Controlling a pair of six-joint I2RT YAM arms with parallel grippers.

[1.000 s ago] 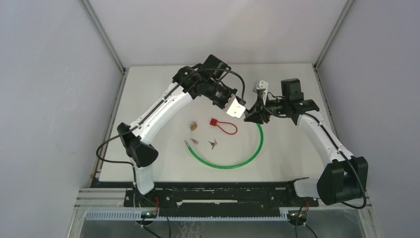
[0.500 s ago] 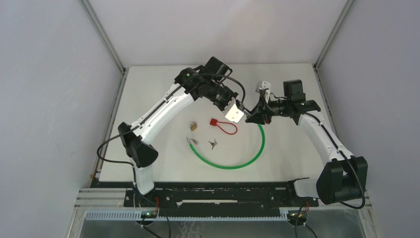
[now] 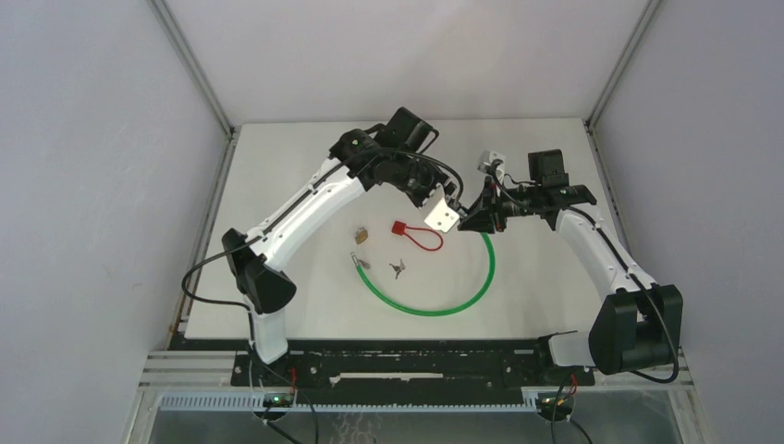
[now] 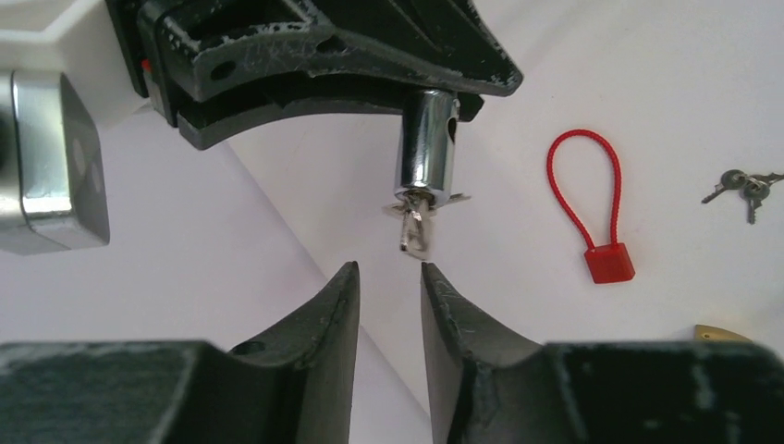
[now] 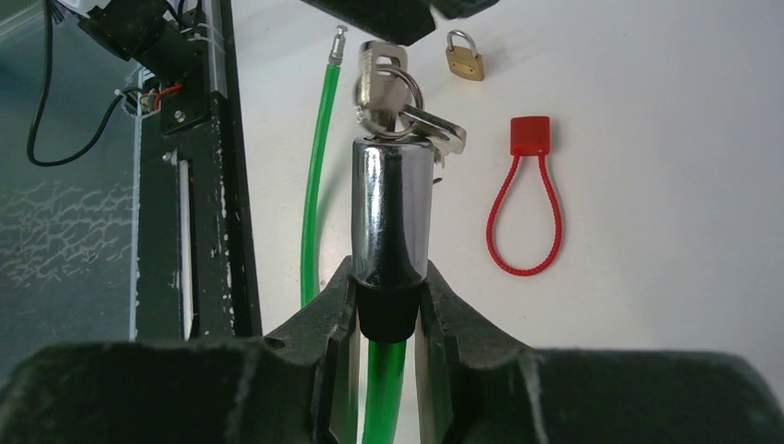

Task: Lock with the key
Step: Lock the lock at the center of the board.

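Your table (image 3: pixel 277 185) carries only spare pieces, because the work is held in the air above its far middle. Both arms reach in there, so that one can brace the lock and the other can turn.

Your right arm (image 3: pixel 592 240) stretches forward and bends inward, wrist roughly level, pointing toward the left arm. Your left arm (image 3: pixel 305 199) arches high and long, then folds its wrist down and across to face it.

The green cable (image 3: pixel 462 301) curves from the right fingers (image 5: pixel 324 324) down onto the table, with its free end lying well apart from them. Those fingers are pressed onto the black collar at the base of the chrome lock barrel (image 5: pixel 390 203). That offers the keyed end outward.

The key (image 4: pixel 416 231) sits in that end, with a key ring (image 5: pixel 388 92) and a second key hanging off it. It lies just beyond the tips of your left fingers (image 4: pixel 324 314). These are narrowly spread with nothing between them, and the gap is nearly lined up on the key's bow.

I judge the next step to be closing on the bow and twisting.

The red loop lock (image 4: pixel 592 213), the loose keys (image 4: pixel 744 185) and the brass padlock (image 5: pixel 464 55) lie well apart from both sets of fingers.
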